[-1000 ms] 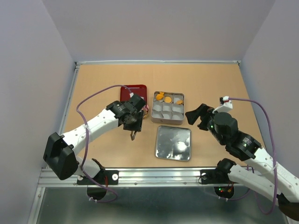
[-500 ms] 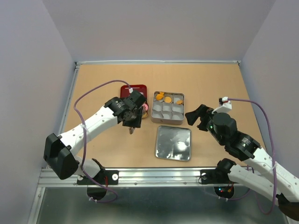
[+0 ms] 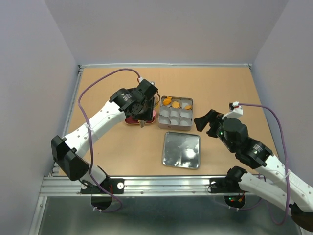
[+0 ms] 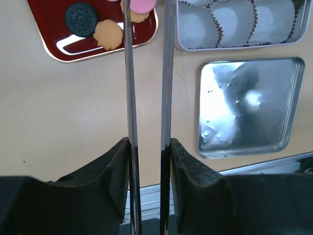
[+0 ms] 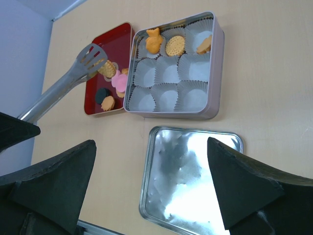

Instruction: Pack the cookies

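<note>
Top external view shows the left arm reaching across the table (image 3: 98, 88) with its wrist above the red tray (image 3: 131, 121), and the right arm drawn in on the right side, near the metal tin (image 3: 175, 125). The left gripper (image 4: 149, 152) is clamped on a pair of metal tongs (image 4: 128, 88), one black finger (image 4: 115, 164) pressing each blade from outside; the two blades run parallel with a narrow gap between them. The tong tips sit over the tray edge nearest the tin, at a pink cookie (image 4: 142, 5); the pictures do not show whether the tips grip it. Loose cookies (image 5: 108, 102) lie on the red tray, among them a black cookie (image 4: 81, 18) and an orange cookie (image 4: 108, 34) side by side. The tin stands just beside the tray and holds a three-by-three grid of white paper cups (image 5: 166, 98). The row of cups farthest from the arm bases contains a fish-shaped orange cookie (image 5: 154, 40), a round yellow cookie (image 5: 175, 45) and another orange piece (image 5: 204, 44). The tin lid (image 5: 188, 181) lies flat on the table between the tin and the near edge, apart from the tin. The right gripper (image 5: 151, 143) hangs near the tin with its fingers (image 5: 58, 181) spread wide and nothing between them.
</note>
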`<action>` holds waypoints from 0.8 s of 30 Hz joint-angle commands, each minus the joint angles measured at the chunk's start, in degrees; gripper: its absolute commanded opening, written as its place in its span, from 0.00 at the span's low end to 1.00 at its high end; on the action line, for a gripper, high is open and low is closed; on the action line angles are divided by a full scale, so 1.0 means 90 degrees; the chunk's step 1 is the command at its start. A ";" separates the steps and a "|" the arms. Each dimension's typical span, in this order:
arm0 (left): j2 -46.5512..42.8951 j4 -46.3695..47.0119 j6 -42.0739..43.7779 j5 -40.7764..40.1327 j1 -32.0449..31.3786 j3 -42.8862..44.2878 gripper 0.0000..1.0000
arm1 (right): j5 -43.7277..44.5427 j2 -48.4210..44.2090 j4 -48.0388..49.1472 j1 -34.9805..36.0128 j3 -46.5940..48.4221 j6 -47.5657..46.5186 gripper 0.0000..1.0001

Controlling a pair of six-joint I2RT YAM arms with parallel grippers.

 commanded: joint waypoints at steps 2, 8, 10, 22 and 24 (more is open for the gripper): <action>0.0220 -0.0063 0.0197 0.0079 -0.0073 0.0731 0.38 | 0.0134 -0.0077 0.0122 -0.0014 -0.0067 0.0001 1.00; 0.0523 0.0180 0.0149 0.0147 -0.0346 0.0840 0.37 | 0.0143 -0.0126 0.0122 -0.0014 -0.0047 -0.0087 1.00; 0.0630 0.0239 0.0129 0.0147 -0.0396 0.0869 0.36 | 0.0143 -0.0136 0.0112 -0.0014 -0.0057 -0.0106 1.00; 0.0963 0.0571 0.0051 -0.0517 -0.0474 0.0342 0.42 | 0.0134 -0.0116 0.0112 -0.0014 0.0021 -0.0204 1.00; 0.0983 0.0630 0.0060 -0.0478 -0.0484 0.0303 0.44 | 0.0134 -0.0116 0.0103 -0.0014 0.0031 -0.0204 1.00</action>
